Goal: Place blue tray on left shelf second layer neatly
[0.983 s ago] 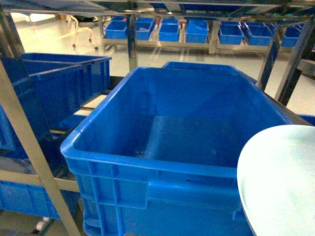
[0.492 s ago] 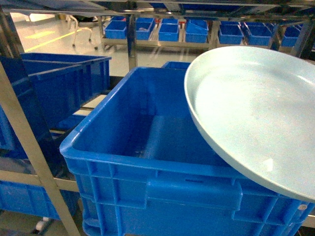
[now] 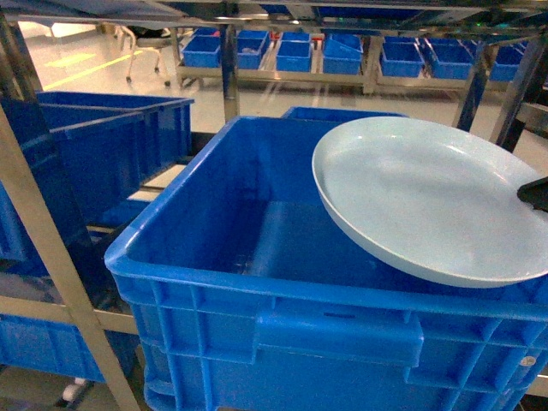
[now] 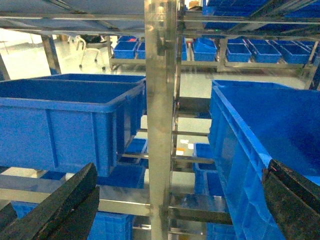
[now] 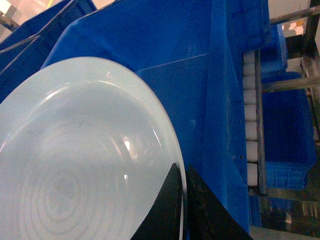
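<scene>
1. The right gripper point(image 5: 182, 200) has its 2 fingers pinched on the rim of the white tray point(image 3: 428, 197), so the pickup is done.
2. The tray hangs tilted over the open blue crate point(image 3: 257, 257), near its right side, not yet set down.
3. The left gripper point(image 4: 165, 210) stands wide open and empty beside a steel post point(image 4: 160, 100).
4. Lowering and releasing the tray into the crate appear to remain.

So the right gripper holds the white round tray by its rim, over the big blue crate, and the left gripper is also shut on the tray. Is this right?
Not quite. The right gripper does pinch the white tray by its rim above the big blue crate, but the left gripper is not on the tray. The left wrist view shows its fingers spread wide and empty, facing a steel post.
</scene>
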Robot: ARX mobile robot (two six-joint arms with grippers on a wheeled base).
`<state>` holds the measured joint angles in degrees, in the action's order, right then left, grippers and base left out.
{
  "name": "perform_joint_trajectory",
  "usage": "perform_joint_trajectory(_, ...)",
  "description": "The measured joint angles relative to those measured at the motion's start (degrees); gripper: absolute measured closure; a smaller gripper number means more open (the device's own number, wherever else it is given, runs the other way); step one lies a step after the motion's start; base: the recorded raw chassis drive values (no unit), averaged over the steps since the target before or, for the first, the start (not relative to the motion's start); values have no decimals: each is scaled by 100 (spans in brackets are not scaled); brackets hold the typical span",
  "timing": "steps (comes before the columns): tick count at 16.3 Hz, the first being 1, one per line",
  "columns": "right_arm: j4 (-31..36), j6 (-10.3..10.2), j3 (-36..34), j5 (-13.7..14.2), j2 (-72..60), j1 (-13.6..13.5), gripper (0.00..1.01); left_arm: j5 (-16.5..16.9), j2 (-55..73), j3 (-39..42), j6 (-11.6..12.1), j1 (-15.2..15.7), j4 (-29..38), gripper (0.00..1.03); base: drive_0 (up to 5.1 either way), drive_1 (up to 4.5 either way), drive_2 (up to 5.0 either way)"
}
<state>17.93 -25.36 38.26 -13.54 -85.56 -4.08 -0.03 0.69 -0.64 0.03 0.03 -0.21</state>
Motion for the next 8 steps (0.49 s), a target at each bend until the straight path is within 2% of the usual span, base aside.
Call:
perform_joint_trajectory(3,-195,-361,428,223,-282,-146,99,0,0,-2,0,0,0,5,0,0,0)
perform_joint_trajectory(6,-299,-470,905,289,-553,-431,99,0,0,-2,0,0,0,5,0,0,0)
perform_joint_trajectory(8,-348,-402,1106,308,-813,-625,99,0,0,0,0,0,0,5,0,0,0)
